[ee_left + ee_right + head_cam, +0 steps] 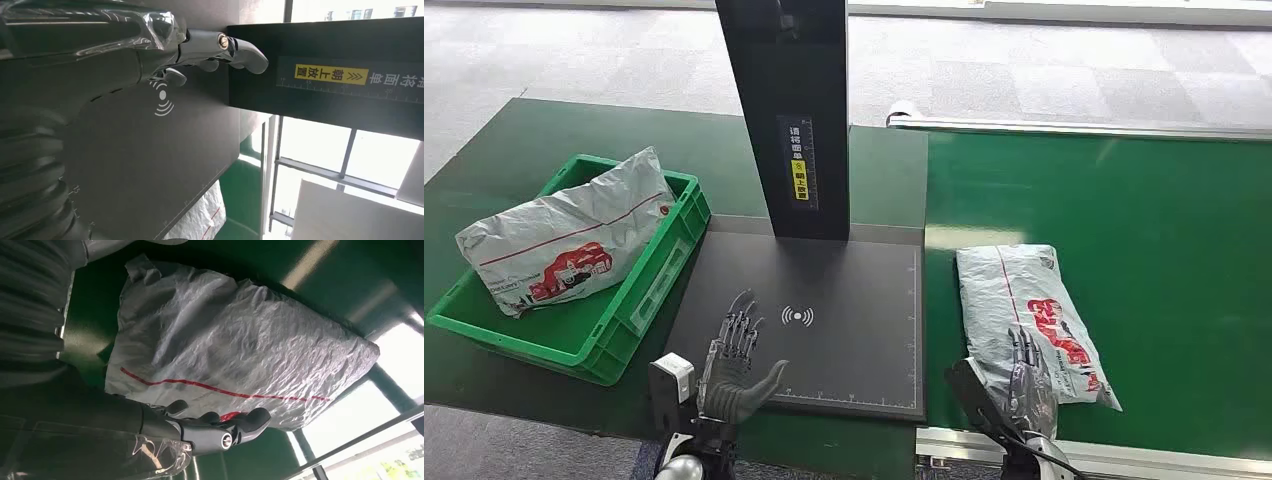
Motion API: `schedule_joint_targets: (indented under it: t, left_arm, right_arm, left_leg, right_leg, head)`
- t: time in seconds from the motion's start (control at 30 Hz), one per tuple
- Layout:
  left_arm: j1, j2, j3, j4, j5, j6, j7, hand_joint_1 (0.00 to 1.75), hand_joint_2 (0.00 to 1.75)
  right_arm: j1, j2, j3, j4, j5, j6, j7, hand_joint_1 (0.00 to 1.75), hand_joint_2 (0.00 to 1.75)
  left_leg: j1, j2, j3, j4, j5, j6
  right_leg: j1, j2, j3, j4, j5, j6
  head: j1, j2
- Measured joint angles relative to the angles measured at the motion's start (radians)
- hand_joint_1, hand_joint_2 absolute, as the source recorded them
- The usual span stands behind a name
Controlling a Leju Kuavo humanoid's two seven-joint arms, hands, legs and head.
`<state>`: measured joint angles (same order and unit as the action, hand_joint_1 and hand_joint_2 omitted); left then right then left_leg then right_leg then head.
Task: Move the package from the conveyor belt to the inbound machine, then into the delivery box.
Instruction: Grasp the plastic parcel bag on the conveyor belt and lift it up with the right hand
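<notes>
The right hand (1031, 378) hovers over the near end of the package (1032, 318), fingers spread apart and holding nothing; whether they touch the plastic cannot be told. The package lies flat on the green conveyor belt (1144, 230), at about 4 o'clock from the scanner post (789, 110), its long side running from 11 to 5 o'clock. In the right wrist view the fingers sit beside the crinkled grey wrap (240, 355), near its red stripe.

The left hand (736, 365) is open and empty too, fingers apart over the near left part of the dark scanner pad (844, 330), just beside the wireless mark (797, 317).

The step in hand looks like taking hold of the package. The bag seems soft and slack, so a pinch at the edge would likely let it droop; closing around a full fold of the near end should hold better. The lift should clear the pad's edge at 3 o'clock.

At 9 o'clock of the pad stands a green crate (639, 290) with another parcel (564, 235) leaning in it.
</notes>
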<state>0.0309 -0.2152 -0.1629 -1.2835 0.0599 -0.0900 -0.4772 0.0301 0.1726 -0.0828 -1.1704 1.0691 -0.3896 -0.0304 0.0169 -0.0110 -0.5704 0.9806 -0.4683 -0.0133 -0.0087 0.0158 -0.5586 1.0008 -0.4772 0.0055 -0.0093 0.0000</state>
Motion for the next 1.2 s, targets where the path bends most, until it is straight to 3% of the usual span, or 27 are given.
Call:
schedule_joint_targets:
  t: [0.3, 0.73, 0.93, 1.17, 1.2]
  left_arm:
    - [-0.011, 0.0, 0.0, 0.009, 0.0, 0.002, 0.0, 0.0, 1.75]
    - [-0.015, 0.0, 0.0, 0.016, 0.0, 0.005, 0.0, 0.0, 1.75]
    - [-0.017, 0.0, -0.001, 0.021, 0.0, 0.001, 0.0, 0.0, 1.75]
    - [-0.034, 0.0, -0.008, 0.036, 0.0, -0.002, -0.003, 0.0, 1.75]
    - [-0.035, 0.0, -0.009, 0.037, 0.0, -0.002, -0.003, 0.0, 1.75]
  right_arm:
    - [0.001, -0.007, 0.011, 0.009, 0.147, -0.092, 0.109, 0.0, 1.75]
    - [0.001, -0.016, 0.022, 0.008, 0.232, -0.089, 0.163, 0.0, 1.75]
    - [-0.036, -0.02, 0.002, 0.084, 0.052, -0.007, 0.068, 0.0, 1.75]
    - [-0.16, -0.05, -0.034, 0.296, 0.036, -0.03, 0.045, 0.0, 1.75]
    - [-0.171, -0.053, -0.036, 0.314, 0.037, -0.03, 0.045, 0.44, 1.75]
  left_leg:
    - [0.0, 0.0, 0.0, 0.0, 0.0, 0.0]
    - [0.0, 0.0, 0.0, 0.0, 0.0, 0.0]
    - [0.0, 0.0, 0.0, 0.0, 0.0, 0.0]
    - [0.0, 0.0, 0.001, 0.0, 0.001, 0.001]
    - [0.0, 0.0, 0.001, 0.0, 0.001, 0.001]
  right_leg:
    - [0.0, 0.0, 0.0, 0.0, 0.0, 0.0]
    - [0.0, 0.0, 0.0, 0.0, 0.0, 0.0]
    - [0.0, 0.0, 0.0, 0.0, 0.0, 0.0]
    - [0.0, 0.0, 0.001, 0.0, 0.001, 0.001]
    - [0.0, 0.0, 0.001, 0.0, 0.001, 0.001]
  head:
    - [0.0, 0.0]
    - [0.0, 0.0]
    - [0.0, 0.0]
    - [0.0, 0.0]
    - [0.0, 0.0]
